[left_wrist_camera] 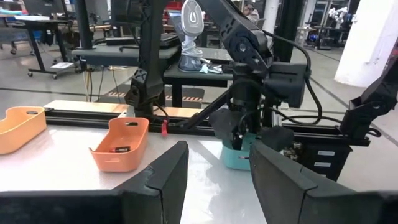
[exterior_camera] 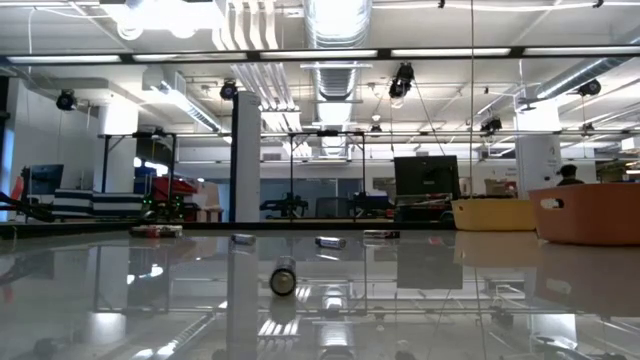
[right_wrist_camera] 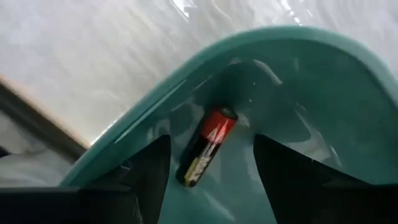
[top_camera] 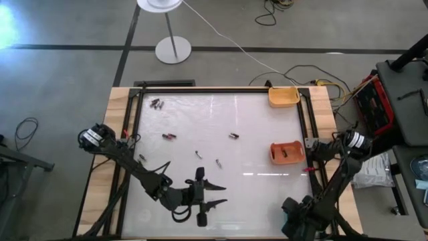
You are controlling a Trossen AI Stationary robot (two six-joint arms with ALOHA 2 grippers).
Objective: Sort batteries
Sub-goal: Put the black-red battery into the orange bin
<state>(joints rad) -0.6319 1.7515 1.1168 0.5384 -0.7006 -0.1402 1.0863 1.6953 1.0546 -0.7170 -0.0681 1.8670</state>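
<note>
Several small batteries lie scattered on the white table, among them one (top_camera: 168, 136), another (top_camera: 233, 136) and a third (top_camera: 218, 163); in the low view the nearest battery (exterior_camera: 283, 278) points toward the camera. My right gripper (right_wrist_camera: 208, 186) stands open, pointing down into a teal tray (right_wrist_camera: 323, 112) at the table's near right. A black-and-red battery (right_wrist_camera: 205, 146) lies on that tray's floor between the two fingers. My left gripper (top_camera: 224, 194) hovers open and level over the near middle of the table, holding nothing.
An orange tray (top_camera: 286, 152) with a battery (left_wrist_camera: 121, 149) in it stands at the right edge, and a lighter orange tray (top_camera: 284, 97) sits at the far right corner. A black frame (top_camera: 134, 120) borders the table. The teal tray (left_wrist_camera: 236, 158) sits under my right arm.
</note>
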